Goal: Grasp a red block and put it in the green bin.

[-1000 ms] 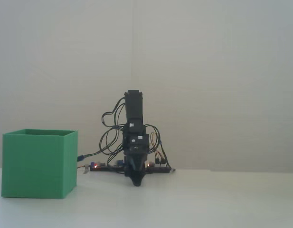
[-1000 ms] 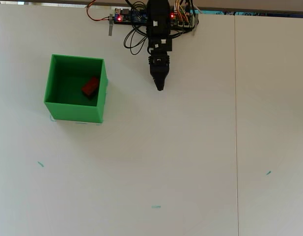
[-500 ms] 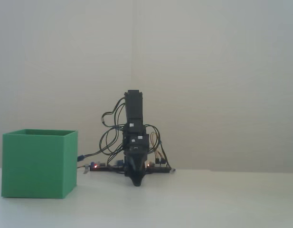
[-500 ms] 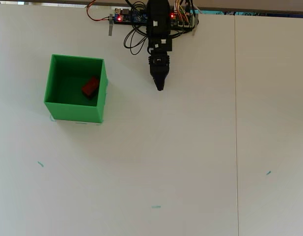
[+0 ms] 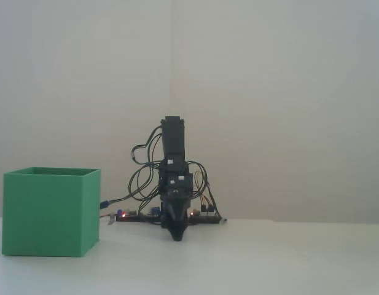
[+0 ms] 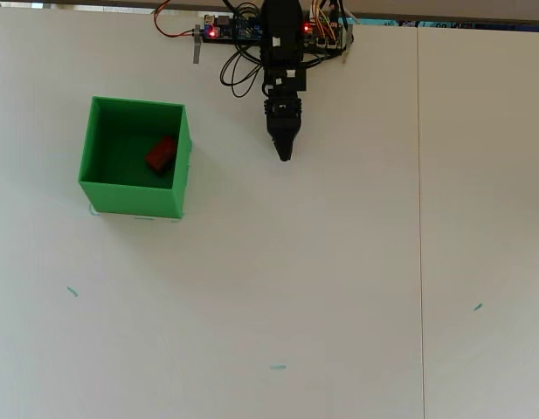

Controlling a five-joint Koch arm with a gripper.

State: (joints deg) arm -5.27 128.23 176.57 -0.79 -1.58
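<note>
Red block point(image 6: 161, 154), one, inside one green bin point(image 6: 134, 197).

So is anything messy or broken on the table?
Nothing stands out. The red block lies inside the green bin, which stands upright, and the gripper rests apart from it near the arm's base.

A flat matte white bench point(image 6: 339, 262) bears small teal marks point(image 6: 278, 367) at six, four and eight o'clock; a plain pale wall point(image 5: 269, 92) stands behind.
</note>
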